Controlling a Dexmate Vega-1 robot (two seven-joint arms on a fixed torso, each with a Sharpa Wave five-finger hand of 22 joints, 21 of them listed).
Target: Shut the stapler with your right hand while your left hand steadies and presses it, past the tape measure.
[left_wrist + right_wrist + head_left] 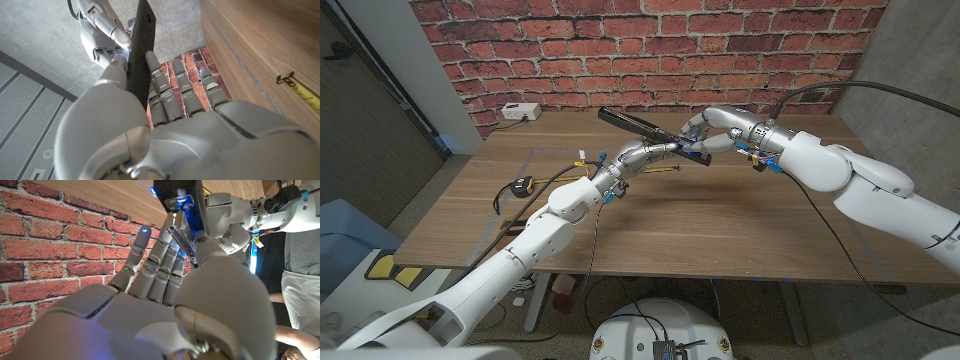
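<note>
- Brick wall behind; wooden table below.
- Stapler, still open, has left hand fingers closing on it.
- Right hand fingers are wrapped at its base; grip uncertain.
- Next, judged: lid pressed down.

Both arms: glossy white rounded shells, segmented, with darker joint gaps. Left hand and right hand: matte silver-grey metal, fingers built of short blocky segments with dark seams. Small blue lights glow on the right hand's fingertips. Black cables run along each forearm; small blue and yellow fittings sit at both wrists. Palm backs are smooth, domed grey plates.
</note>
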